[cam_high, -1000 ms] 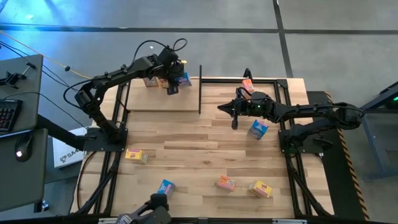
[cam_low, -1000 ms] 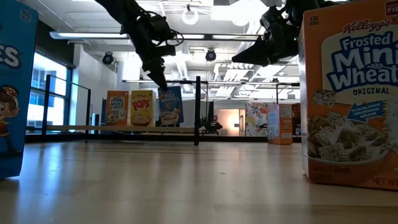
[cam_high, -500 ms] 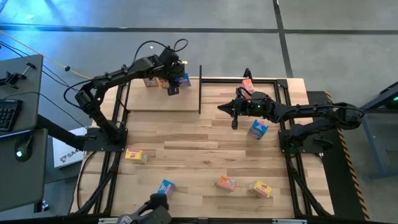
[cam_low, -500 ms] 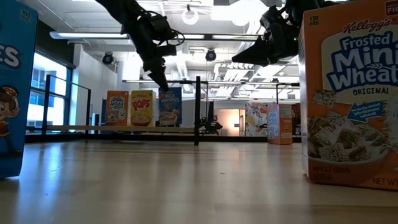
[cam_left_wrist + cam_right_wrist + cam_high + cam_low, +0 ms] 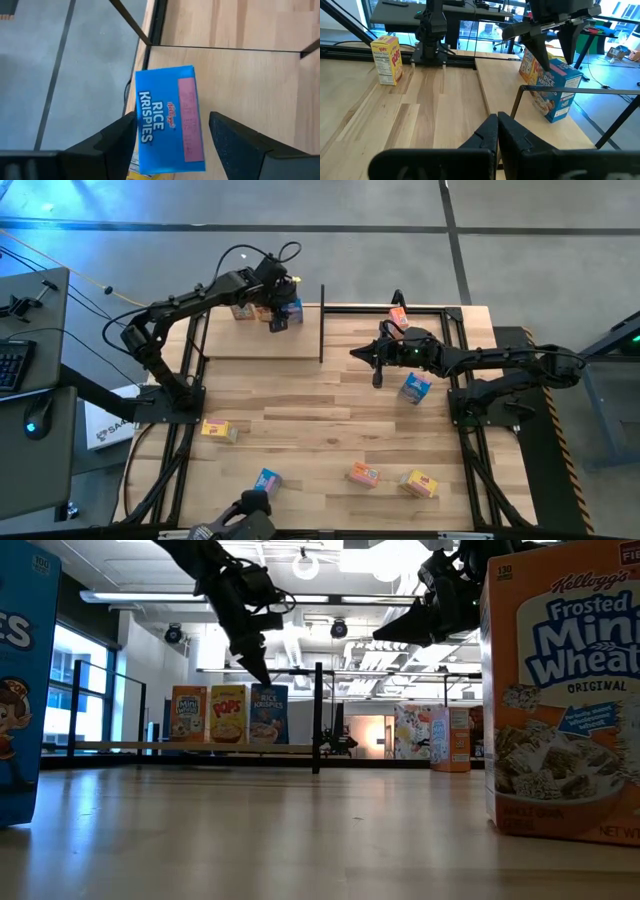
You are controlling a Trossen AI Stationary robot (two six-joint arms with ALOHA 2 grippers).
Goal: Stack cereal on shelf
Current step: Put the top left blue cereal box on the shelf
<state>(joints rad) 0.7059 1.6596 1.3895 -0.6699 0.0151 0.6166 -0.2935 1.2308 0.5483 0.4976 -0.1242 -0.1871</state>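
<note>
On the far left of the low view stands a big blue box point(image 5: 25, 690) with a "100" at its top corner. Next comes the shelf point(image 5: 200, 748), a pale board inside a thin black frame. Three little boxes stand in a row on it. First an orange box point(image 5: 188, 715) whose words are too small to read. Then a yellow box point(image 5: 228, 715) that says "POPS". Then a blue box point(image 5: 268, 714) that says "RICE KRISPIES".

The left gripper point(image 5: 255, 665) hangs just above the blue box. Its two fingers point(image 5: 112, 142) are spread wide, one on each side of the box top, with a small gap on both sides. It is not squeezing the box. The box stands up straight on the shelf board.

The right gripper point(image 5: 377, 376) waits over the middle of the table, with its fingers pressed together and nothing in them.

On the far right is a big orange box point(image 5: 560, 690) that says "Kellogg's Frosted Mini Wheats ORIGINAL".
</note>
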